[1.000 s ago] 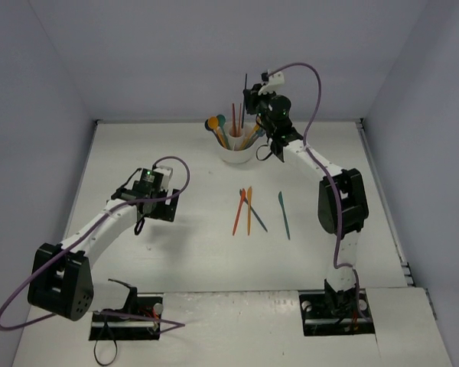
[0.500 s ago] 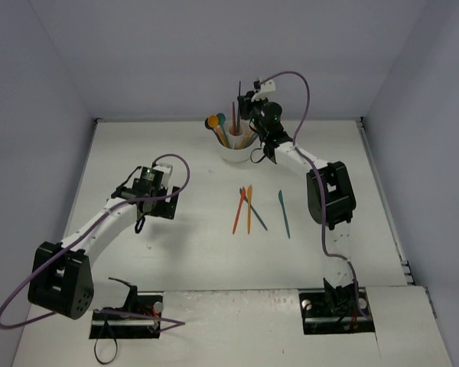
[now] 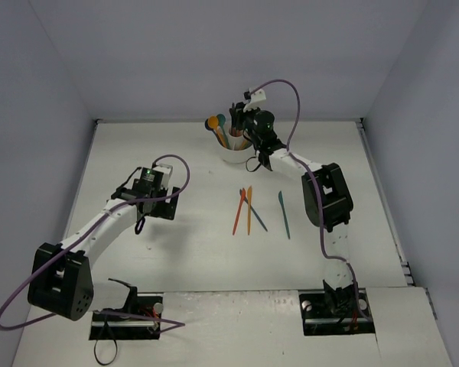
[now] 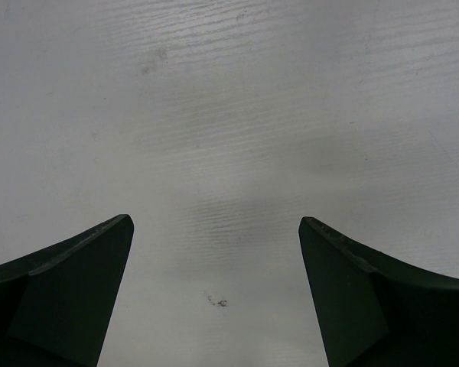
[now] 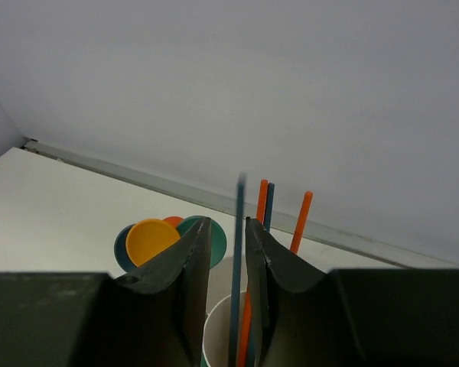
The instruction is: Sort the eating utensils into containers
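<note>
Left end effector (image 4: 214, 256): wide, above bare surface (image 4: 229, 115).
Right end effector (image 5: 227, 225): narrow gap, blue knife (image 5: 239, 229) upright between, above cup (image 5: 214, 330).
Loose utensils (image 3: 249, 210): four, mid-surface.

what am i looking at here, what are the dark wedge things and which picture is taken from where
Two robot arms are bolted to a white table. The overhead picture comes from a fixed camera above and behind them, showing the left arm and right arm. The other two pictures come from wrist cameras; the dark wedges are each arm's own jaws. The left jaws are wide open over bare table, holding nothing. The right jaws stand slightly apart above a white cup of plastic utensils, with a dark blue utensil upright between them, apparently not pinched. Four more lie loose: two orange utensils, a dark blue one, a teal one.
</note>
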Robot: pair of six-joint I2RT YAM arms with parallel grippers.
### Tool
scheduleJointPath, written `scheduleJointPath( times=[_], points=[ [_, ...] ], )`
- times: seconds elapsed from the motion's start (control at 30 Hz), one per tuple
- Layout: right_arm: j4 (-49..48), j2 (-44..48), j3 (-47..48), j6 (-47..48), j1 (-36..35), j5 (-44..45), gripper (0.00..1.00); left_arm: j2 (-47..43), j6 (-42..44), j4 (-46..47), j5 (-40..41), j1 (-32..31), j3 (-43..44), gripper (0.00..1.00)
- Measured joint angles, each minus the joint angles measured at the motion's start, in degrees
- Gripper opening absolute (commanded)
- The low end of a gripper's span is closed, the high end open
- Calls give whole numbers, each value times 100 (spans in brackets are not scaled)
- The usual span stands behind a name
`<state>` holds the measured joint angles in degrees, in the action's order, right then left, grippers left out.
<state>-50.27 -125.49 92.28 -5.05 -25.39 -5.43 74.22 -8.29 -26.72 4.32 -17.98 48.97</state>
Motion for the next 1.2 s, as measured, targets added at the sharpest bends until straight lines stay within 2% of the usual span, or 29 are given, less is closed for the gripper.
scheduleJointPath(
  times=[0.27,0.57,0.83,0.9,0.97,1.07,1.2],
  points=[
    [339,197,-262,129,-18,8,43,-63,0,5,-59,0,0,88],
    [1719,1280,-432,303,-17,-194,58,-194,0,6,-155,0,0,88],
    [2769,1792,-792,332,-18,-813,79,-310,0,6,-199,0,0,88],
    [3019,1791,-894,316,-18,-953,91,-331,0,6,-200,0,0,88],
    [3244,1788,-965,297,-18,-1075,95,-341,0,6,-204,0,0,88],
    [3428,1785,-1006,262,-18,-1223,100,-342,0,5,-230,0,0,88],
    [3495,1783,-1011,234,-18,-1361,100,-344,0,5,-250,0,0,88]
  ],
)
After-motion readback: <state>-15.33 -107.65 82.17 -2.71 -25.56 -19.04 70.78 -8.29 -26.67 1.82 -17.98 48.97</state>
